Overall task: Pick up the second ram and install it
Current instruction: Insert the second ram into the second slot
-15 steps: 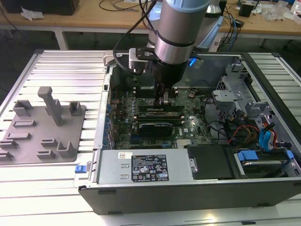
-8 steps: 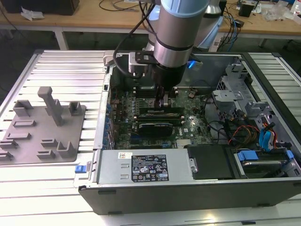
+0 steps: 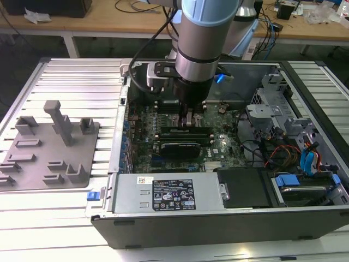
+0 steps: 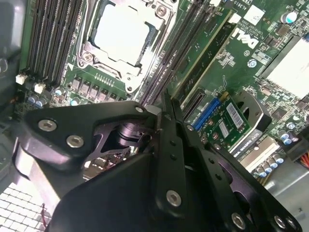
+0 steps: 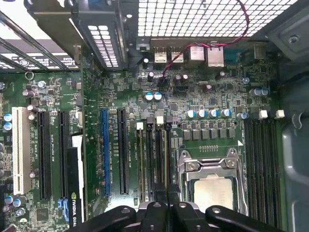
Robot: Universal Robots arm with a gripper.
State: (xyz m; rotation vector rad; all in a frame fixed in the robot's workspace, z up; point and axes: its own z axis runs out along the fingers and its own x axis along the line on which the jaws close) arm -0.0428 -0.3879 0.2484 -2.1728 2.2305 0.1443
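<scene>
My fingers [image 5: 159, 205] are drawn close together, with only a thin slit between them, and they pinch the upper edge of the second ram [image 5: 161, 159]. In the exterior view my gripper [image 3: 188, 123] points straight down into the open computer case [image 3: 218, 232]. The dark-green stick lies long and level directly under the tips, at the memory slots of the motherboard [image 5: 207, 96]. In the first wrist view the stick runs away from my tips along its slot to a white latch [image 5: 159, 119]. Whether it is fully seated in the slot, I cannot tell.

Just beside my fingers, on one side, is the square processor socket [image 5: 212, 191] in its metal frame. On the other side, in the neighbouring slot, another green memory stick [image 4: 205, 41] stands upright in the second wrist view. Beyond that stick, farther from my tips, sits the black graphics card [image 3: 174, 148]. Farther again, along the case wall, is the grey power supply [image 3: 163, 194]. The grey holder tray [image 3: 49, 147] with upright posts is well apart from me, outside the case at the exterior view's left.
</scene>
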